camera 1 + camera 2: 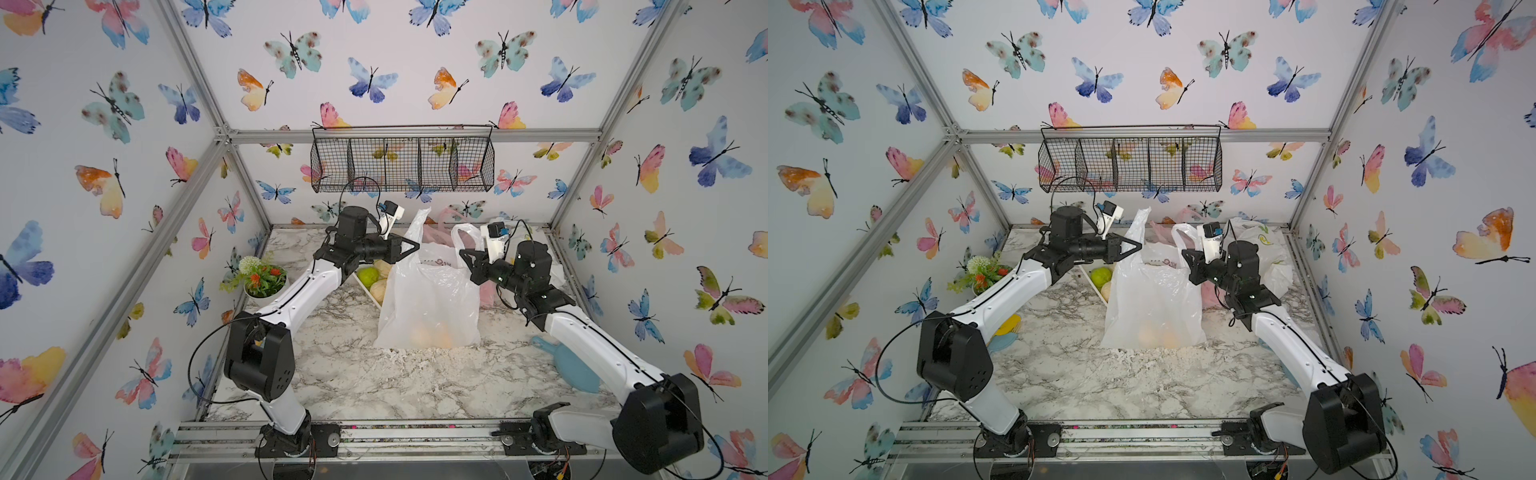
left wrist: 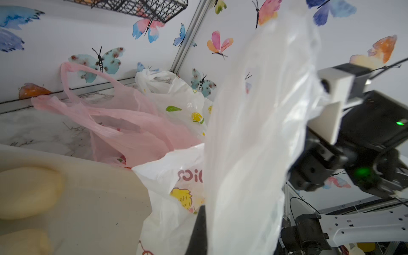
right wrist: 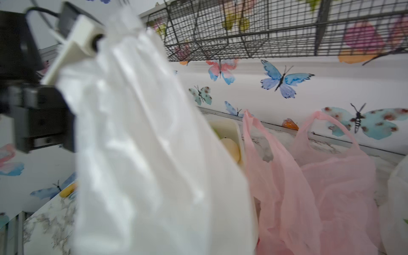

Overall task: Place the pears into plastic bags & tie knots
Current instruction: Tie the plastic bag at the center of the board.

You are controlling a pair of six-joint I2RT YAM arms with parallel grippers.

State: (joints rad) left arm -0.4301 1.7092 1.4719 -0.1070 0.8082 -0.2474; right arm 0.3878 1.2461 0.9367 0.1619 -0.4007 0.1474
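Observation:
A white plastic bag with red doodles [image 1: 432, 299] stands mid-table, and orange-tinted pears [image 1: 432, 336] show dimly through its bottom. My left gripper [image 1: 415, 245] is shut on its left handle strip [image 2: 254, 132], which rises past one of its dark fingers [image 2: 198, 234]. My right gripper [image 1: 463, 253] is shut on the right handle loop [image 1: 465, 235]. The right wrist view is mostly filled by the white bag [image 3: 143, 154]. A green pear [image 1: 368, 275] and a cream pear [image 1: 379, 288] lie in the white tray [image 3: 227, 128] behind the left arm. No knots show.
A pink bag [image 3: 309, 187] and a lemon-print bag [image 2: 176, 103] lie slack behind the white one. A flower pot [image 1: 264, 278] stands at the left wall. A wire basket [image 1: 401, 162] hangs on the back wall. A blue object [image 1: 573, 365] lies under the right arm.

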